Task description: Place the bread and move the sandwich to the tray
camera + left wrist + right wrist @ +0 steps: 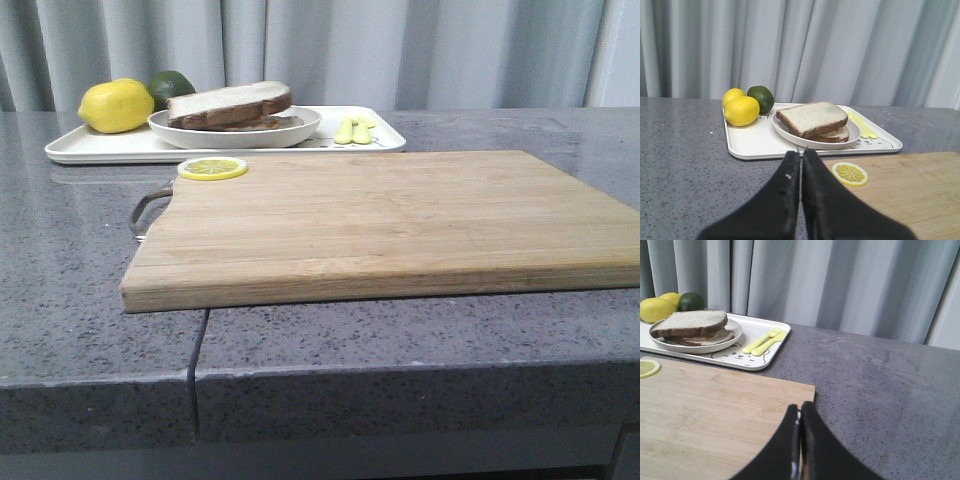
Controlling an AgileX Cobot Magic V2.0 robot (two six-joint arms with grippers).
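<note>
Grey curtains hung behind a speckled grey stone counter [70, 300] in the front view, and neither arm showed there. A wooden cutting board [400, 225] filled the near half of the counter, bare except for a lemon slice [212, 169] at its far left corner. Behind it lay the tray [90, 148], long axis running left to right, and on the tray stood the plate [300, 126] with the sandwich [232, 105], the thick bread [228, 98] forming its top layer. A lemon [117, 105] and a lime [172, 84] sat at the tray's left end, and yellow cutlery [354, 130] lay toward its right end.

From the left wrist view, the left gripper [801, 162] had its 2 black jaws pressed together with nothing between them. It hung over the counter near the board's left edge, and the sandwich [814, 120] lay straight ahead and slightly right, well apart from the fingertips. 2 lemons [742, 110] and the lime [761, 98] stood at the tray's left end.

From the right wrist view, the right gripper [800, 412] was likewise closed and empty, above the board's far right corner. The sandwich [690, 325] lay ahead and well off to its left, beside the cutlery [764, 341].

Judged from these views, both steps looked done; the left arm faced the sandwich more squarely and seemed the nearer.
</note>
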